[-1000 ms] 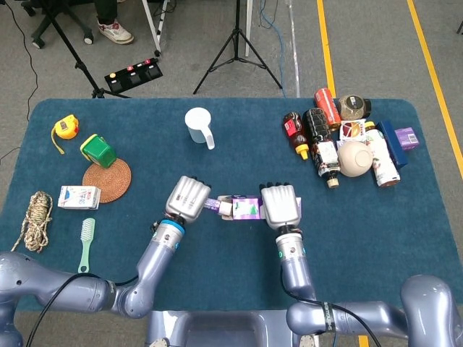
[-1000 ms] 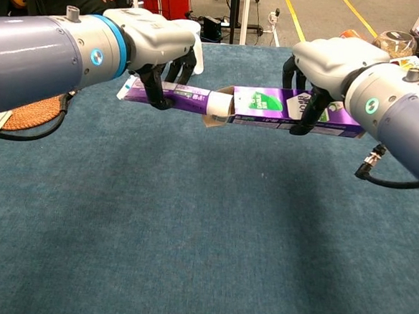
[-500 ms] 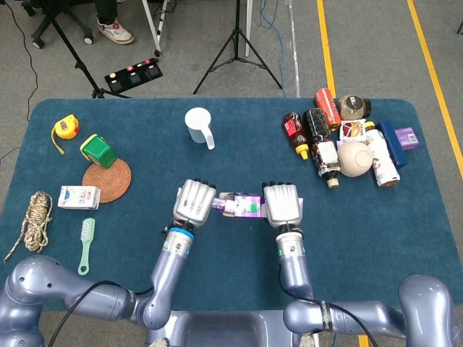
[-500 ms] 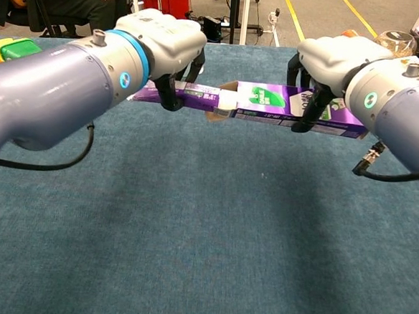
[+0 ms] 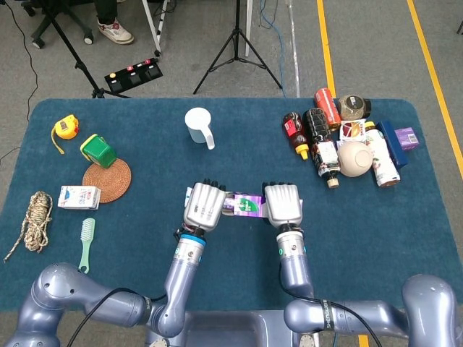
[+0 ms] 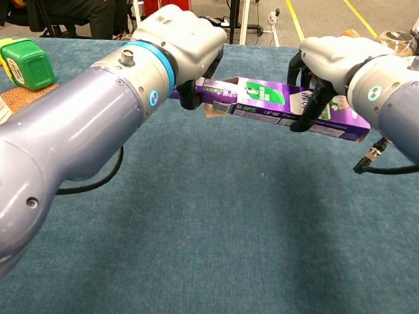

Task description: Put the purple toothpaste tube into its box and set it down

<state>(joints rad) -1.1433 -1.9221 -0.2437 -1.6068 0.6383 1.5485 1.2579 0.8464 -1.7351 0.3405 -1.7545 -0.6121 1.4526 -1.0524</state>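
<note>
Above the middle of the table my right hand (image 5: pixel 283 204) (image 6: pixel 330 56) grips the purple toothpaste box (image 6: pixel 281 107) (image 5: pixel 247 205), holding it level with its open end towards the left. My left hand (image 5: pixel 205 206) (image 6: pixel 189 40) holds the rear of the purple toothpaste tube (image 6: pixel 213 91). Only part of the tube sits inside the box; only a short purple stretch shows between the left hand and the box mouth. Both hands are close together and off the blue cloth.
A white mug (image 5: pixel 199 126) stands behind the hands. Bottles and jars (image 5: pixel 340 141) crowd the back right. At the left are a green box (image 5: pixel 98 150) on a woven coaster, a tape measure (image 5: pixel 65 128), a small carton (image 5: pixel 78 196), a rope coil (image 5: pixel 32 220) and a green brush (image 5: pixel 86 244).
My left hand has moved right towards the right hand, pushing the tube further into the box. The visible length of tube has shrunk. The right hand has held still.
</note>
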